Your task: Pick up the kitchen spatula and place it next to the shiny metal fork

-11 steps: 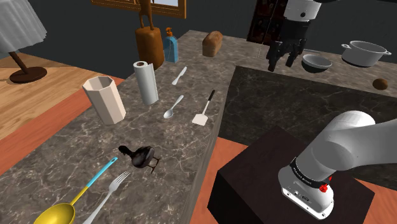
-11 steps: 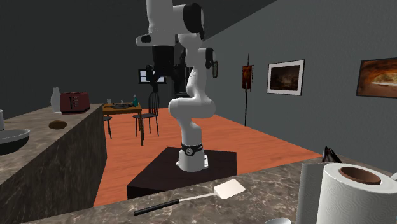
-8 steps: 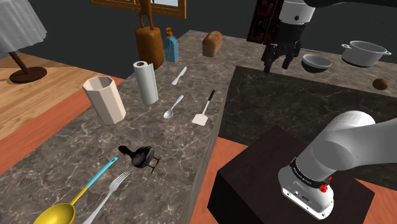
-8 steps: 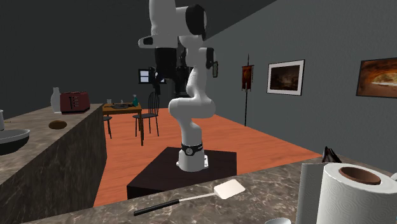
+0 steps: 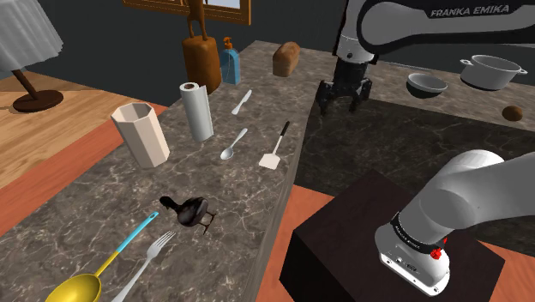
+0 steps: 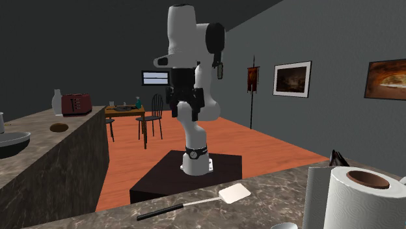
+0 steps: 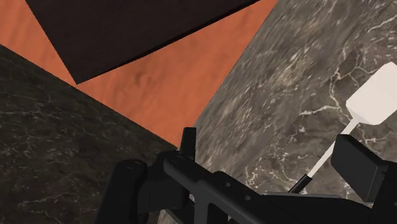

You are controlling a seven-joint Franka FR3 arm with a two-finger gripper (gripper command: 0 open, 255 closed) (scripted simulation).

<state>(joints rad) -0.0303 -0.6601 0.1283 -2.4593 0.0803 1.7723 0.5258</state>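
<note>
Hand (image 5: 343,104) hovers high with its black fingers spread and nothing between them. In the shoulder view the spatula (image 5: 271,160) lies flat on the marbled table (image 5: 249,202) at the hand's 8 o'clock, with its dark handle pointing to 1 o'clock. Centre over mid-handle, turn the fingers across it, then descend straight. The fork (image 5: 147,257) lies farther off toward 8 o'clock.
</note>
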